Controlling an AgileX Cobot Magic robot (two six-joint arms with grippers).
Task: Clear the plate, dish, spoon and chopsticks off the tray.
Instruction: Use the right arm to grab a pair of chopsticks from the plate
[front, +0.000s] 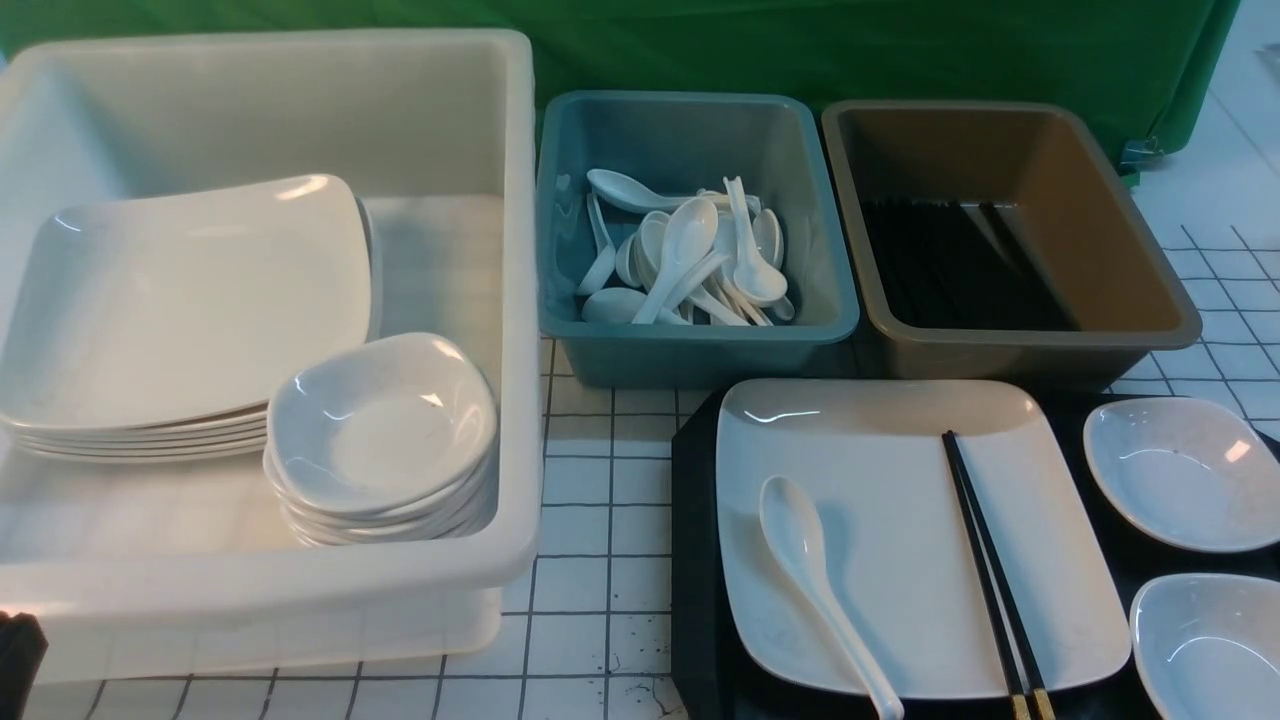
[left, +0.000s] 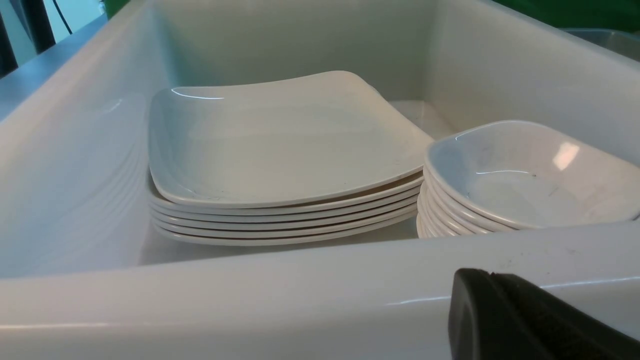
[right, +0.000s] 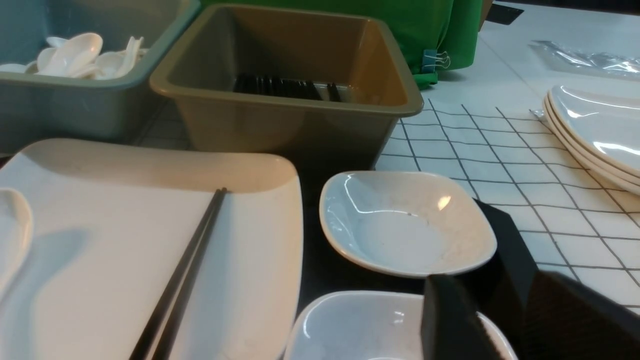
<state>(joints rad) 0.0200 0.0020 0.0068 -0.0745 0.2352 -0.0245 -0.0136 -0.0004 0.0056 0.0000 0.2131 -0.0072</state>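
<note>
Right gripper stands part-open and empty at the right side of the tray. Left gripper is closed, by the white tub. Nothing is cleared yet: spoon and chopsticks lie on the plate, with far dish and near dish to its right, all on the tray.

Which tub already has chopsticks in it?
The brown tub, rightmost of three, with black sticks on its floor. The teal tub holds white spoons; the white tub holds stacked plates and dishes.

spoon left on plate; chopsticks right on plate; plate on tray; far dish, near dish right of plate
</note>
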